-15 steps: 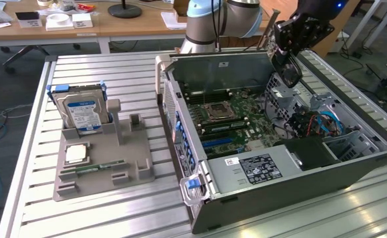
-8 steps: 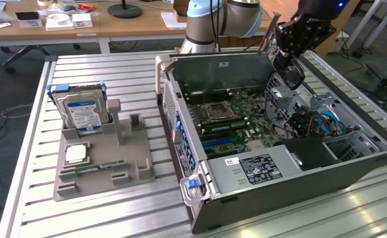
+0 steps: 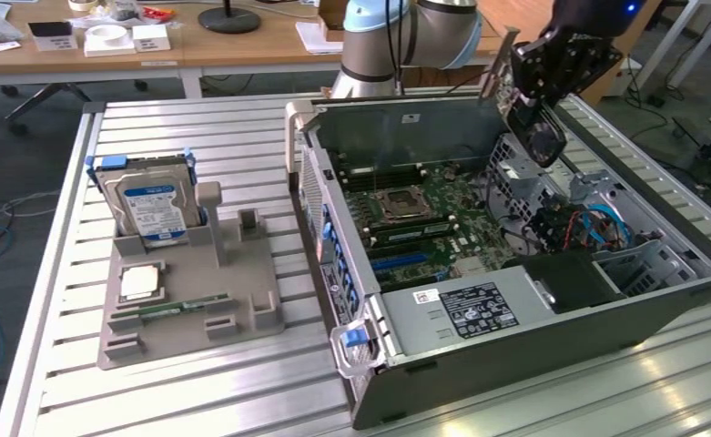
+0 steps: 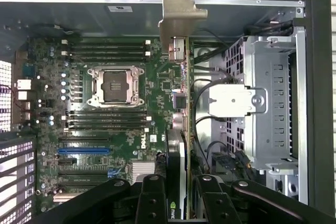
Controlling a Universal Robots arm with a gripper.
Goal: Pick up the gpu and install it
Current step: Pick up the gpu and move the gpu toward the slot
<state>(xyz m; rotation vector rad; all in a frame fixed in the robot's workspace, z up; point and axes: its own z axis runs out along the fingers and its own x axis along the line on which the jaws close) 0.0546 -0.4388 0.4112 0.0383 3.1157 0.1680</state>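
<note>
1. Far on the exterior view's left, the grey parts holder (image 3: 239, 314) has the hard drive (image 3: 151, 205) standing upright in it and the slim RAM stick (image 3: 185, 305) lying flat near the front. Neither one is being touched.
2. In the middle, the open computer case (image 3: 513, 360) lies on its side. Its motherboard (image 3: 410, 228) is exposed, with the CPU socket (image 3: 398, 205) and the expansion slots, including the blue slot (image 4: 84, 150).
3. On the right, up over the case, the wrist view shows the gripper (image 4: 184, 198) with its jaws closed partway, pinching the gpu (image 4: 185, 129) on edge between the fingers (image 4: 152, 200). It looks like a solid grip to us.
4. The gpu's metal bracket (image 4: 181, 11) points toward the case wall. The card hangs clear above the board, next to the drive cage (image 4: 268, 103).
5. As for progress, we'd say the pick-up is done and the card is over the case. It's not seated yet, because it isn't in any slot. From the wrist view, its long edge seems to run crosswise to the slots, so alignment and the push-in are what's left.
</note>
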